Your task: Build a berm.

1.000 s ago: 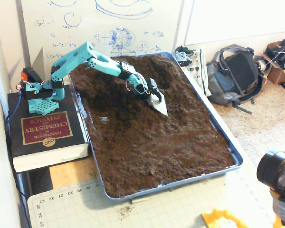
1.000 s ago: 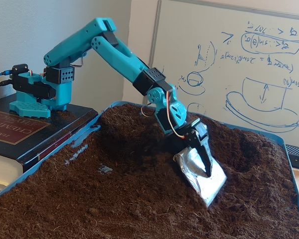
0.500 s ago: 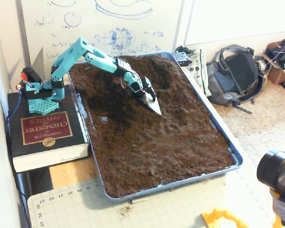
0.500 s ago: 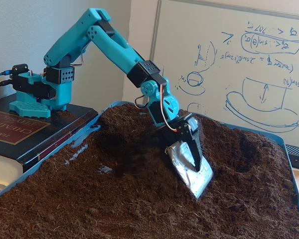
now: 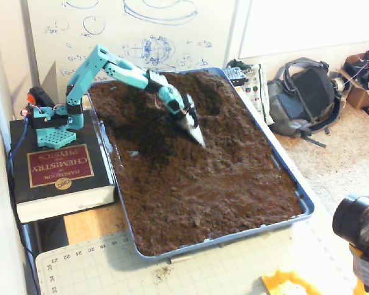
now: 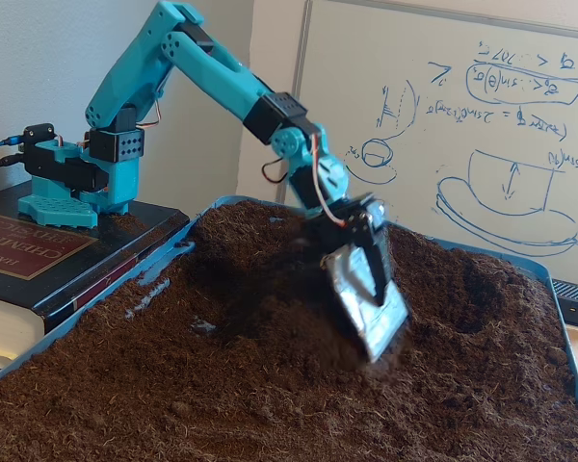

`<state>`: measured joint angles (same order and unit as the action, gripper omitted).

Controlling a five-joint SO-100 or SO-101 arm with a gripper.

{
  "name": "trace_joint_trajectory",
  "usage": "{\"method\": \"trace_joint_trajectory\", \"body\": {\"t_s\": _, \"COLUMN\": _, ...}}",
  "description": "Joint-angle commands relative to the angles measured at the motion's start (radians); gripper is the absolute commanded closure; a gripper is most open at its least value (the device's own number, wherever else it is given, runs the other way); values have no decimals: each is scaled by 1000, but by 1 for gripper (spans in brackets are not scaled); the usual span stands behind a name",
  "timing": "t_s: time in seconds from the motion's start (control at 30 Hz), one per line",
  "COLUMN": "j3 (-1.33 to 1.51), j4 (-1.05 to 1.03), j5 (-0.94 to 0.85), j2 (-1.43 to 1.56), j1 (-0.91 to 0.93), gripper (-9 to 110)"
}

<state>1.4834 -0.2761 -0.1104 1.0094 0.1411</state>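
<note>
Berm (image 6: 462,279) heaped at the far end of the tray (image 5: 295,184), a dark, crumbly ridge rising above the flatter soil (image 5: 203,196); in the high fixed view seen as the raised dark mass (image 5: 200,92) near the tray's top edge, with a hollow on its right flank. Just in front of it, a silvery scoop (image 6: 368,303) tilted blade-down, lower tip touching or barely above the soil, blurred at the bottom edge; same scoop (image 5: 192,128) pointing down-right in the high view. Jaws (image 6: 364,252) clamped on the scoop's upper part, black fingers (image 6: 376,255) pressed over its shiny face. Teal arm (image 6: 212,82) arching up from its base (image 5: 51,126) and down over the tray. Base planted on a thick black book (image 5: 58,172) at the tray's left side, book resting on the worktop (image 5: 86,224). Grid-marked cutting mat (image 5: 190,270) lying in front of the tray. Whiteboard (image 6: 453,125) with blue sketches behind the berm. Backpack (image 5: 304,95) on the floor to the right of the tray, well apart from the arm.
</note>
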Motion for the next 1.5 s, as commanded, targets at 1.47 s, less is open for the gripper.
{"method": "trace_joint_trajectory", "body": {"t_s": 1.47, "j3": -1022, "j4": -979, "j5": 106, "j2": -502, "j1": -98, "gripper": 101}}
